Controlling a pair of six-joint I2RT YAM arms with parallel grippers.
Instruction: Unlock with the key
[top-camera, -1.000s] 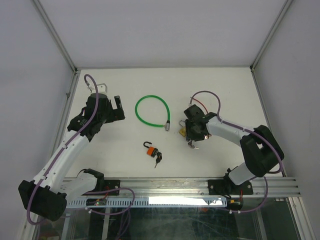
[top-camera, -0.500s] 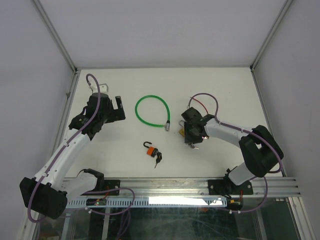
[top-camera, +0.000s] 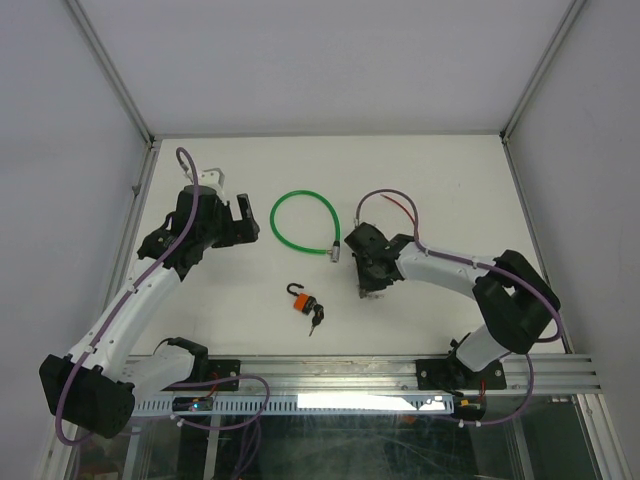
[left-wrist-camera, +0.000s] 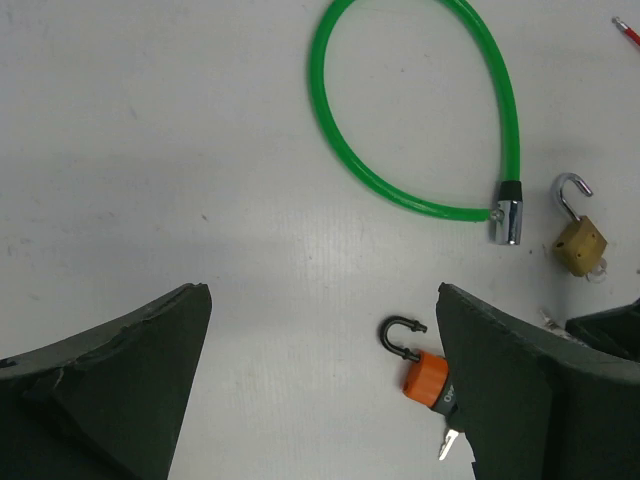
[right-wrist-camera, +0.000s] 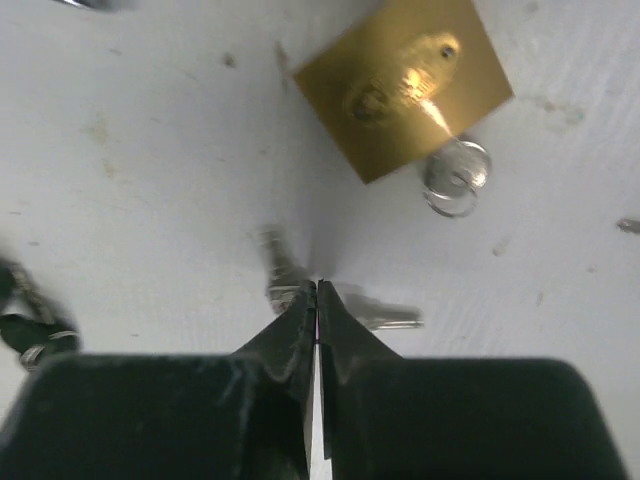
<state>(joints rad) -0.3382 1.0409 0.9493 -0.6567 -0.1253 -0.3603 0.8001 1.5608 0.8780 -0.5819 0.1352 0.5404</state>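
Seen from above, two arms reach over a white tabletop with pale walls on three sides and a metal rail along the bottom edge.

There are two padlocks, one green cable and a few small keys, all gathered mid-frame, well apart from the walls. Bare white surface lies between them and every edge.

The cable is a closed loop at centre, slightly left. Its metal end sits at the loop's lower right.

The brass padlock lies flat just right of that metal end. In the left wrist view its open shackle points toward the top of the frame. From above, the right arm hides it.

The orange padlock lies below the loop, shackle toward the upper left, with keys at its lower end.

In the right wrist view, two silver keys lie just below the brass body. One key runs almost level toward the right. The other key runs up and left. A small ring touches the padlock's lower-right edge.

The right tool is down at these keys with its tips pressed together. I cannot tell whether a key is caught between them.

The left tool hangs left of the loop, fingers spread wide apart, holding nothing.
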